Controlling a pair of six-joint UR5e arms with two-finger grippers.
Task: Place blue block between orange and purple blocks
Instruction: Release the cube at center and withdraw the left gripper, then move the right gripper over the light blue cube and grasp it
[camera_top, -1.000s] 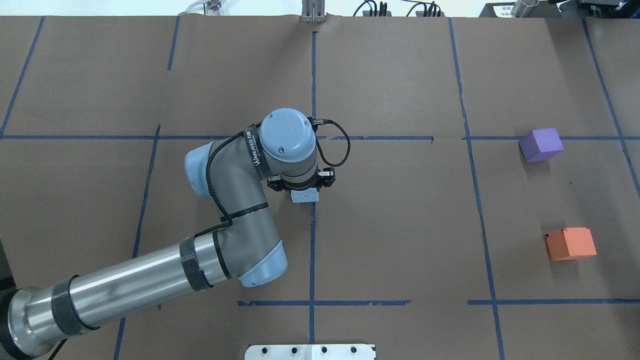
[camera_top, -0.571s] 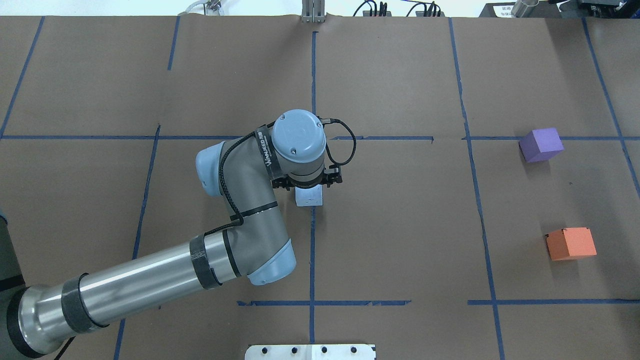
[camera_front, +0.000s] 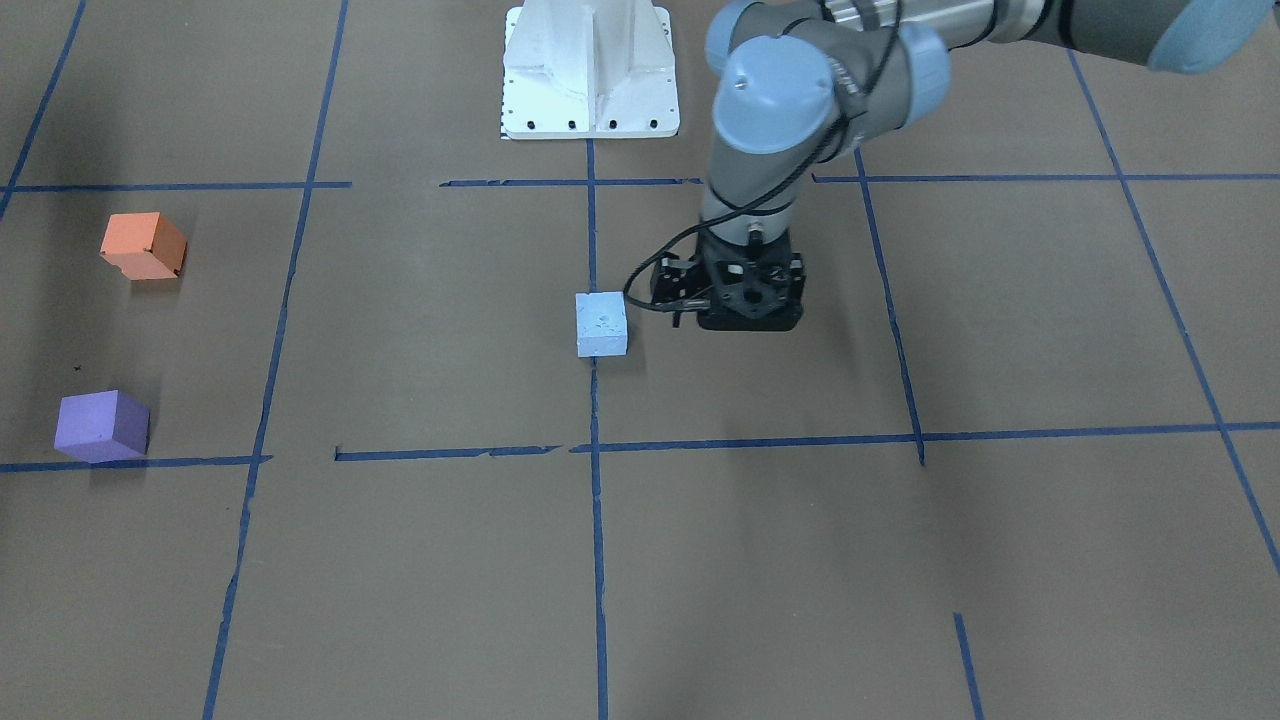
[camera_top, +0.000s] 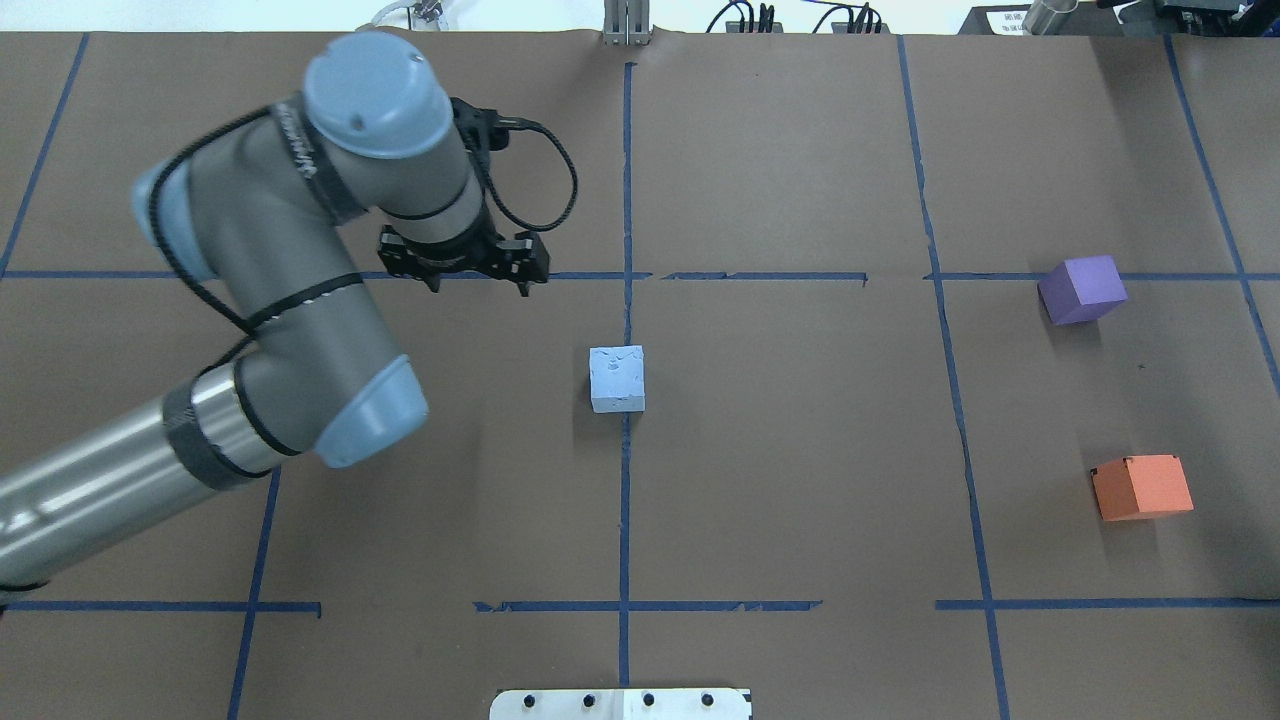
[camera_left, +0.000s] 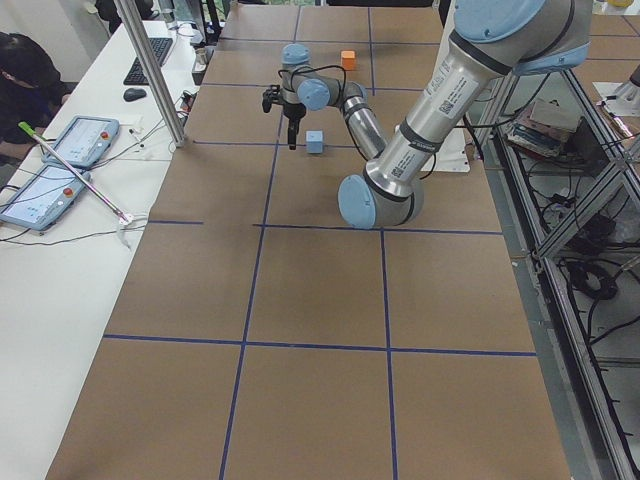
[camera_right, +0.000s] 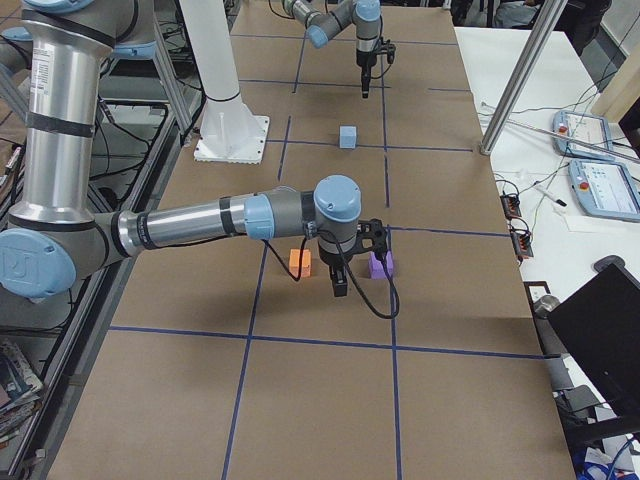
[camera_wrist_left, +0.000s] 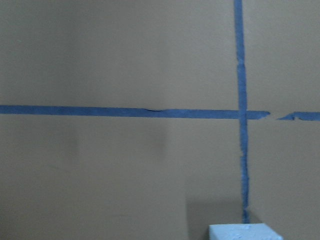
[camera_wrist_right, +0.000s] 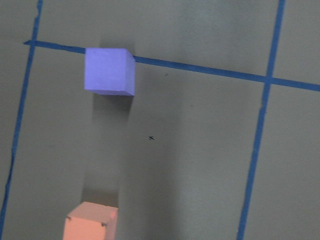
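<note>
The light blue block (camera_top: 617, 378) stands alone on the brown table at the centre tape line; it also shows in the front view (camera_front: 601, 323) and at the bottom edge of the left wrist view (camera_wrist_left: 245, 232). The purple block (camera_top: 1082, 289) and the orange block (camera_top: 1142, 487) sit apart at the far right, with a gap between them. My left gripper (camera_top: 477, 285) hangs to the back left of the blue block, clear of it, empty, and its jaws look open. My right gripper (camera_right: 340, 285) shows only in the right side view, near the two blocks; I cannot tell whether its jaws are open or closed.
Blue tape lines divide the table into squares. The white robot base plate (camera_top: 620, 703) sits at the near edge. A metal post (camera_left: 150, 70) and tablets (camera_left: 55, 165) stand on the white desk beyond the table's far side.
My left gripper was right over the blue block. It has swung away to the back left, and the block stays on the centre line, fully uncovered.
</note>
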